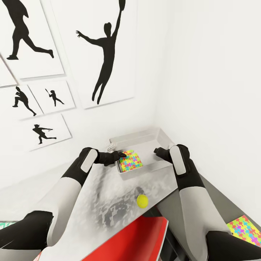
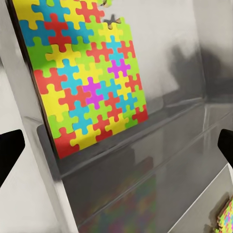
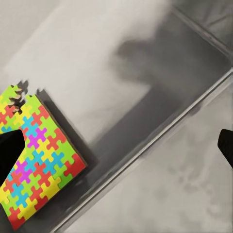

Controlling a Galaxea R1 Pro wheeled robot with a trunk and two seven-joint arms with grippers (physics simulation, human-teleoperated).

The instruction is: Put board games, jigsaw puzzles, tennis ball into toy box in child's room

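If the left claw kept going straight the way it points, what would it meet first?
Most likely the jigsaw puzzle lying in the toy box; the left claw points into the box, though depth is unclear.

Thin flat multicoloured jigsaw puzzle square [image 2: 85, 77] seen lying inside shallow light-grey plastic tub [image 2: 145, 170], black fingertips [image 2: 9, 153] spread wide at either edge
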